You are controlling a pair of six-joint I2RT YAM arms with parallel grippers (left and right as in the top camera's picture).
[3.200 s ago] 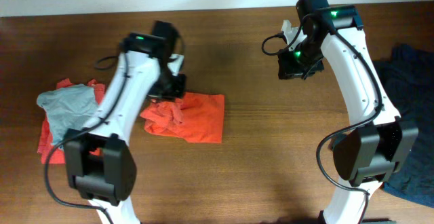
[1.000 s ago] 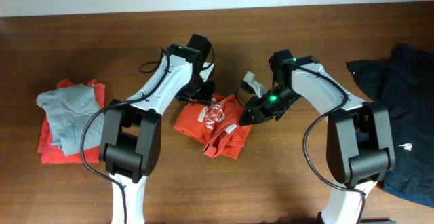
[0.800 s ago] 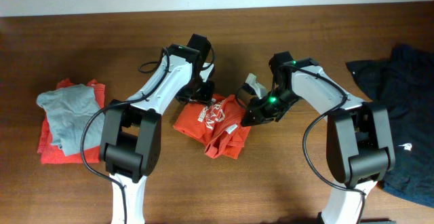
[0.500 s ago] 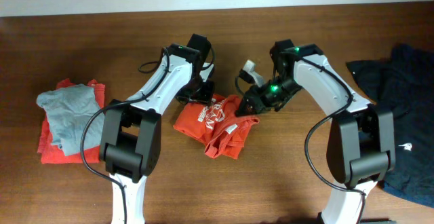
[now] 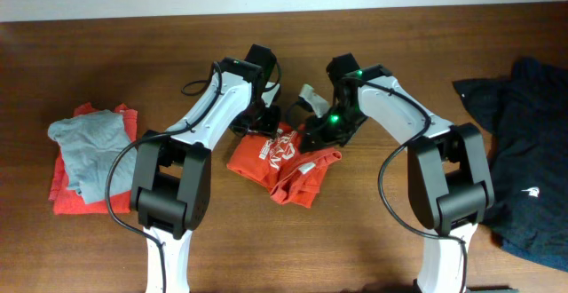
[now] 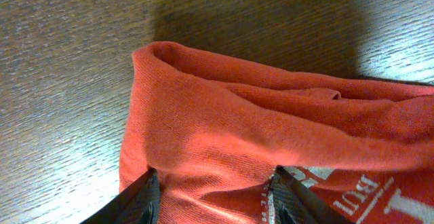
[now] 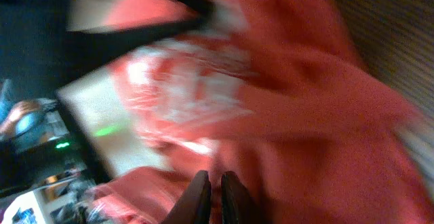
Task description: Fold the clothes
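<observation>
Right gripper point(image 5: 315, 131) has swung in from the right toward the middle of the bench over the last second. It now sits low beside the left gripper point(image 5: 257, 121) at the far side of the red-orange T-shirt point(image 5: 275, 158). Its jaws are drawn almost together and look to be pinching a thin layer of that shirt, though the right wrist view is too blurred to be sure. The shirt lies mid-bench, slightly nearer the far edge. Its right-hand portion is gathered and carried leftward, so a fold across the body seems to be underway but is not yet laid flat. The near-right part is bunched rather than smooth. The left gripper is about half open with its fingers point(image 6: 146, 197) pressed down on the shirt's rolled far-left edge, pinning it and not clamping it. Against the earliest frame, both arms have come down from raised poses. The right one has left the far edge, and the shirt has shifted rightward and turned up its white lettering point(image 5: 271, 149) where plain cloth showed. The dark navy garment point(image 5: 524, 142) at the right edge and the grey piece point(image 5: 89, 142) on the plain red one point(image 5: 62, 191) by the left edge have not moved.
</observation>
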